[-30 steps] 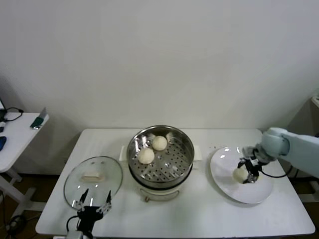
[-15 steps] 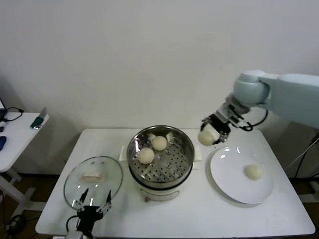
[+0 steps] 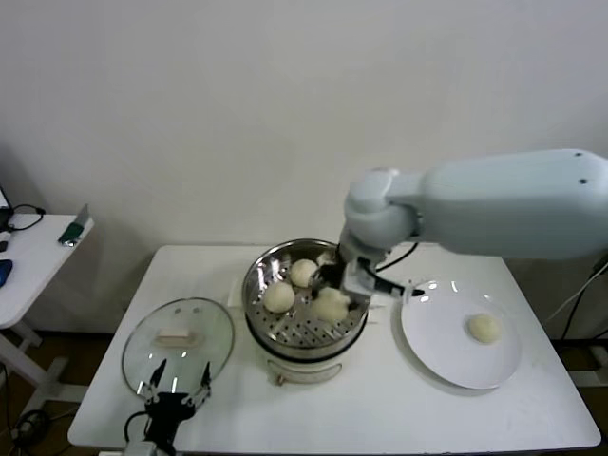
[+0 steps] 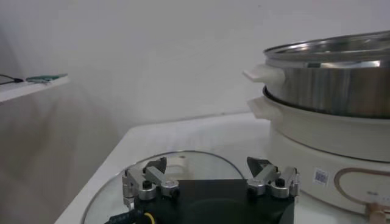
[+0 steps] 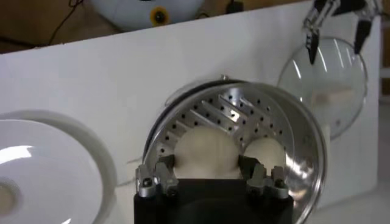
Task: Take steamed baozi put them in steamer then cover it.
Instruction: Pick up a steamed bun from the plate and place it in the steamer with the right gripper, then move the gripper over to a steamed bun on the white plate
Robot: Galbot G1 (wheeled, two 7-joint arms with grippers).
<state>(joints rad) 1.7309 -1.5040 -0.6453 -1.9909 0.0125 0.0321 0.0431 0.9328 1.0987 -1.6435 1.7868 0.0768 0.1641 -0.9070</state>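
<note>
The steamer [image 3: 304, 331], a shiny perforated basket on a cream base, stands mid-table. Two steamed baozi [image 3: 278, 297] [image 3: 304, 273] lie in its far-left part. My right gripper [image 3: 334, 293] hangs over the basket's right side, shut on a third baozi [image 3: 332, 305]; the right wrist view shows that bun [image 5: 207, 151] pinched between both fingers [image 5: 163, 171], just above the perforated floor. A fourth baozi [image 3: 484, 328] lies on the white plate [image 3: 437, 332]. The glass cover [image 3: 178, 344] rests on the table at front left. My left gripper [image 3: 176, 385] waits open at its near edge.
The plate sits right of the steamer, close to the table's right edge. A side table [image 3: 28, 256] with small items stands far left. The cover [image 4: 183, 165] lies just beyond my left gripper [image 4: 210, 173], with the steamer base [image 4: 329, 131] close beside it.
My right gripper lifted a baozi off the plate and carried it left, up and over the steamer's rim, then down into the basket. The left arm has not moved.
</note>
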